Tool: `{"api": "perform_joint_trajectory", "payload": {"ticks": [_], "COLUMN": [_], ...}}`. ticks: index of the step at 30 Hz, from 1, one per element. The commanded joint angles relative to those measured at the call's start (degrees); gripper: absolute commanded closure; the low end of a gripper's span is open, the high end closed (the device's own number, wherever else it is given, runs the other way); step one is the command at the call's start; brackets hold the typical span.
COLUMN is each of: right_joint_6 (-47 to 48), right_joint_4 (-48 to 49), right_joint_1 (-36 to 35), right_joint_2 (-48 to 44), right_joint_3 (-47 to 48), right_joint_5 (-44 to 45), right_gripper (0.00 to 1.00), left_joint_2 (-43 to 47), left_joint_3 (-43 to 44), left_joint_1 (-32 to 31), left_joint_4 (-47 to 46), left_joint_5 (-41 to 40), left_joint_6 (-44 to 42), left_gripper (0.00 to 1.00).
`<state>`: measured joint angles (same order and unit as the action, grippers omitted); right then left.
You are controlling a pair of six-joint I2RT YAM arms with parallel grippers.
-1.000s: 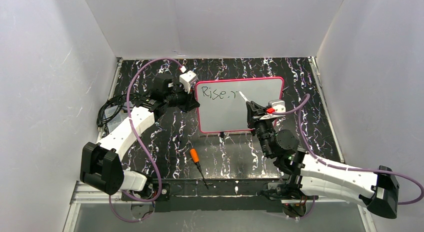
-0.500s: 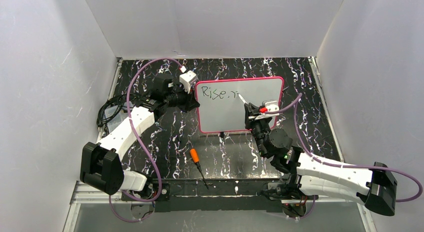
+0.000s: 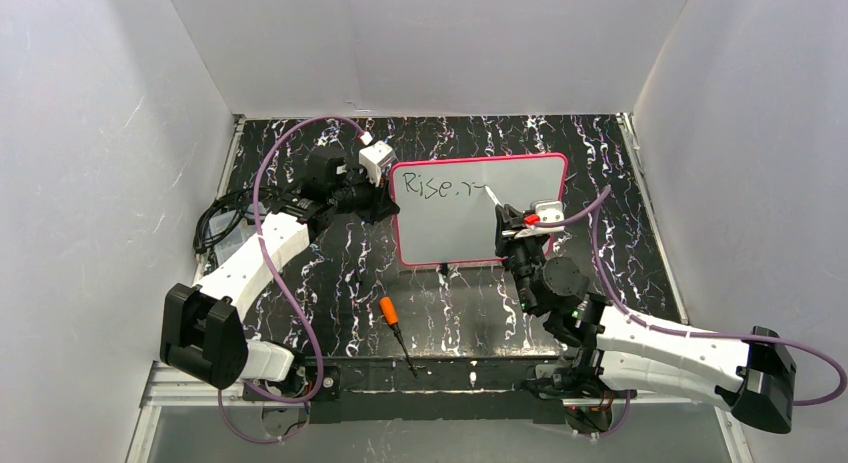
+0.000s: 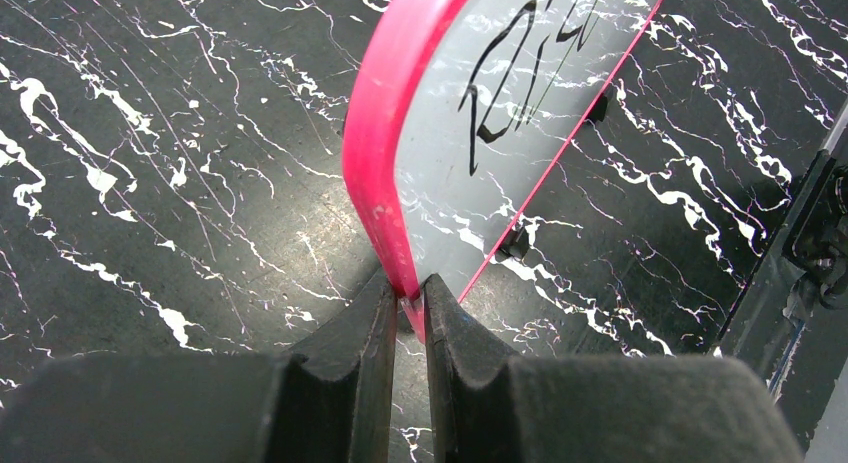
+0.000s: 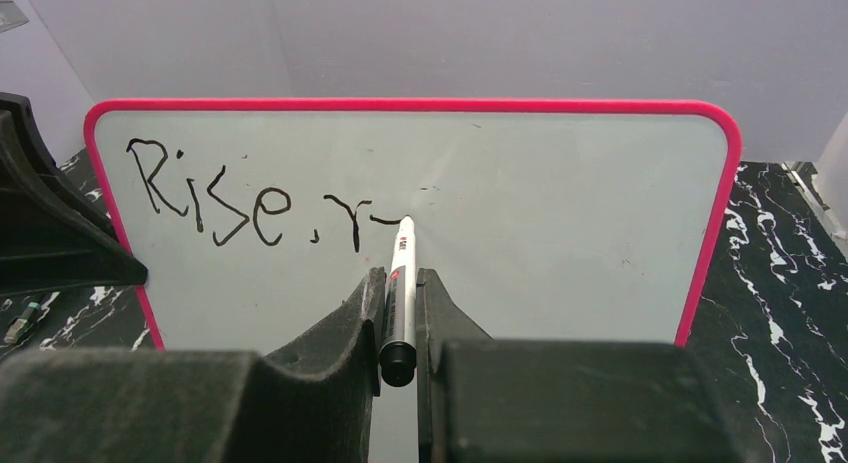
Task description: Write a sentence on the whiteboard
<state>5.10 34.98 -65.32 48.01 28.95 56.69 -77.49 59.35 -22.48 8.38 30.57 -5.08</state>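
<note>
From where I sat, the left gripper (image 4: 408, 301) was at the left side of the scene, its two jaws nearly closed and pinching the pink frame at the left edge of the whiteboard (image 3: 450, 238). Nearer the arm bases, an orange-handled tool (image 3: 391, 313) with a dark shaft lay loose on the black marbled table (image 3: 330, 273), well apart from both arms. The whiteboard stood upright on small black feet around the middle of the table, its face turned toward the right arm. The sentence (image 5: 250, 208) on it ran along the top left and read "Rise, r" followed by a short dash. The tip of a white marker (image 5: 403, 253) touched the board at the right end of that dash. The right gripper (image 5: 400, 281) was clamped tight on the marker's barrel, with the black end of the marker sticking out behind the jaws.
</note>
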Motion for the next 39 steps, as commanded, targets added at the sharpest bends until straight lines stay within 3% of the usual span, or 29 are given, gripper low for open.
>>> {"api": "perform_joint_trajectory", "payload": {"ticks": [1, 11, 26, 39], "right_joint_6": [2.48, 2.25, -6.02, -2.33], "right_joint_4": [5.77, 6.05, -3.88, -3.02], "right_joint_1": [0.19, 0.19, 0.15, 0.21], "right_joint_2": [0.52, 2.49, 0.59, -3.82], "right_joint_3": [1.64, 2.37, 0.08, 0.34], "right_joint_5": [-0.08, -2.19, -1.19, 1.15], "right_gripper": [0.99, 0.99, 0.99, 0.99], "left_joint_2": [0.41, 0.41, 0.59, 0.49], "left_joint_3": [-0.35, -0.20, -0.24, -0.25], "left_joint_1": [-0.52, -0.55, -0.57, -0.54], "left_joint_4": [1.91, 1.90, 1.89, 1.89], "left_joint_5": [0.54, 0.61, 0.56, 0.49], "left_joint_6": [-0.30, -0.21, -0.25, -0.28], "left_gripper": [1.00, 1.00, 1.00, 1.00]}}
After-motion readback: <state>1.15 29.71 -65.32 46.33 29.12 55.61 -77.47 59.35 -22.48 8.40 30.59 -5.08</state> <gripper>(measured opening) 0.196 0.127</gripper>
